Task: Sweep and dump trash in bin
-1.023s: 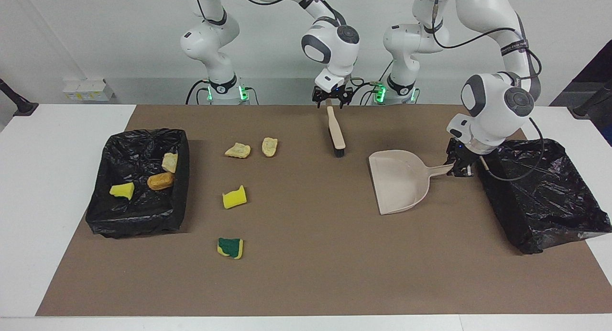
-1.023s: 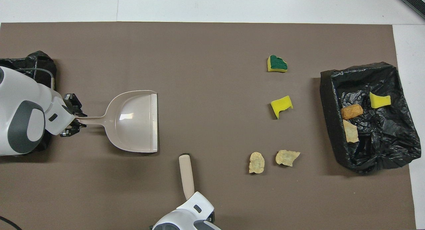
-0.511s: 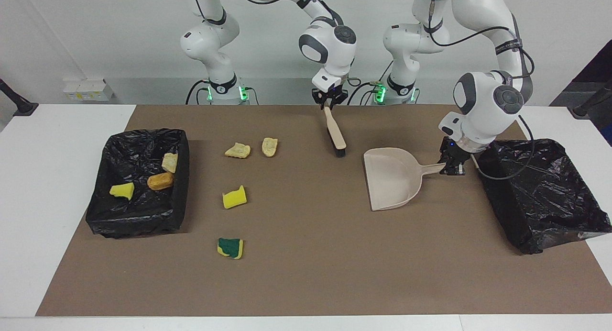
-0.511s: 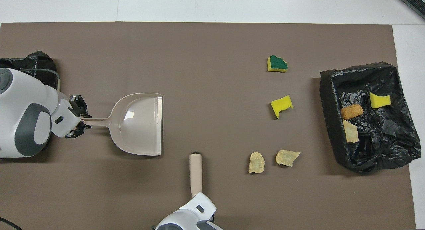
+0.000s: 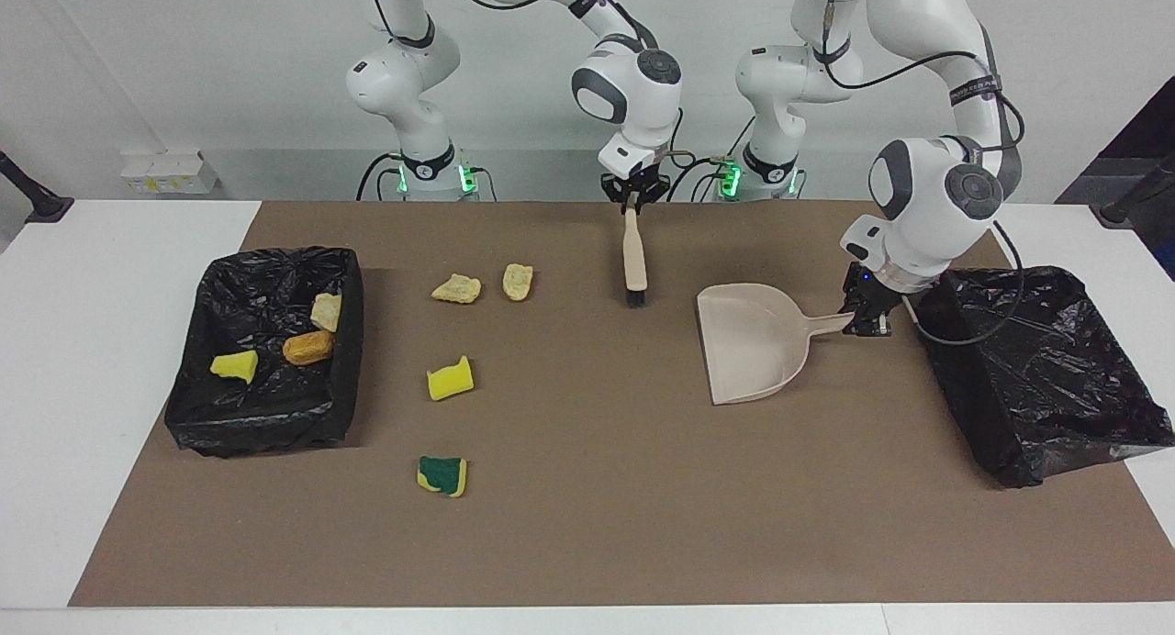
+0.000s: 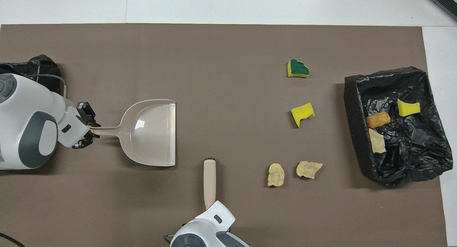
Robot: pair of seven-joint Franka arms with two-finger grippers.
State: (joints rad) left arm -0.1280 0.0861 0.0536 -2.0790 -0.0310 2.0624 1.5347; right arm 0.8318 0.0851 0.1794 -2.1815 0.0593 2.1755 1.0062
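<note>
While the left gripper (image 5: 866,324) is clamping the dustpan (image 5: 755,341) handle, its arm is angling down beside the bin (image 5: 1046,369). The right gripper (image 5: 632,193) is pinching the brush (image 5: 633,261), bristles hanging toward six o'clock.

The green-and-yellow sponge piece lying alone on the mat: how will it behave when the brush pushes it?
The green-and-yellow sponge piece looks like light foam, so it should probably slide easily on the brown mat. It lies flat and blocky, so rolling seems unlikely. Being soft, it may squash or skip rather than move steadily.

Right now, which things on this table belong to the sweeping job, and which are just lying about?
For the job:
- dustpan, left gripper
- brush, right gripper
- four loose trash bits
- bin with three bits

Just lying about:
- second black-lined bin
- brown mat
</note>
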